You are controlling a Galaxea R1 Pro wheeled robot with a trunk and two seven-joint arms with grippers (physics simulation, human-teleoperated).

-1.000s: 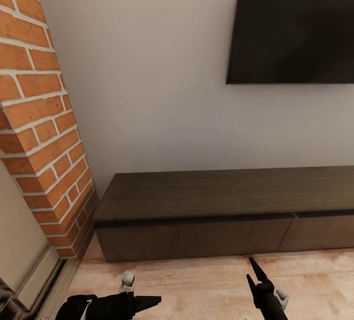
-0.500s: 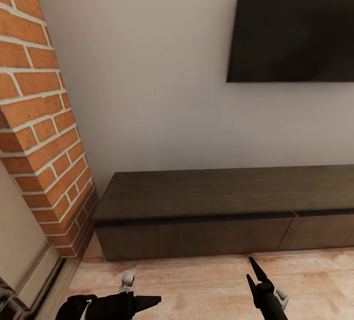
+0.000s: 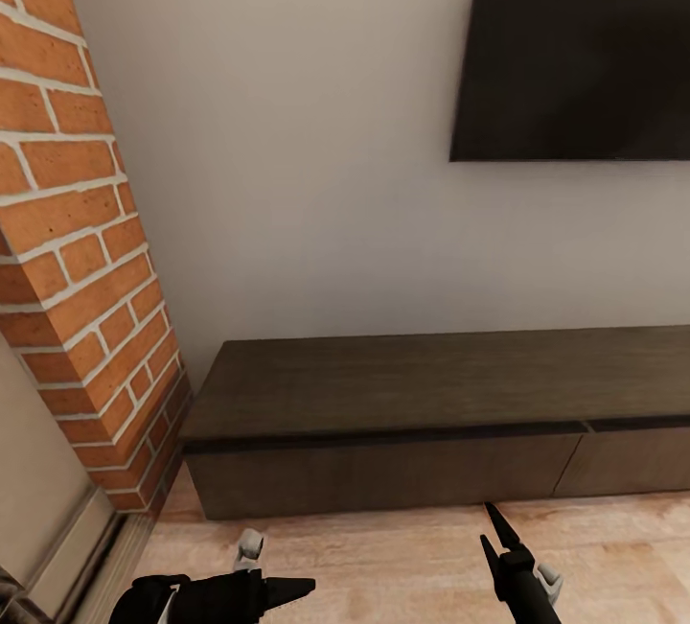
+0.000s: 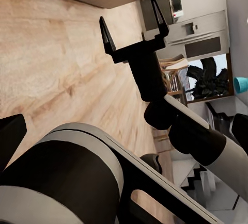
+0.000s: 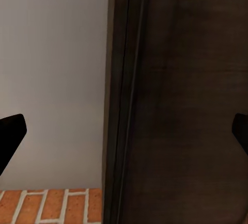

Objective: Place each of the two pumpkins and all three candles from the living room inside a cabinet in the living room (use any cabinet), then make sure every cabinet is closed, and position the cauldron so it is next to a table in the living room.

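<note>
Right tool (image 3: 495, 530), jaws spread and empty, faces the closed cabinet (image 3: 383, 471) beside brick pillar (image 3: 77, 250).

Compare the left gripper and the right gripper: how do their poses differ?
The left gripper points sideways, toward the right arm; the right gripper points forward at the cabinet. From the head, the left gripper's fingers overlap, while the right gripper's fingers show a gap. Both are black, open and empty, above the wooden floor.
</note>
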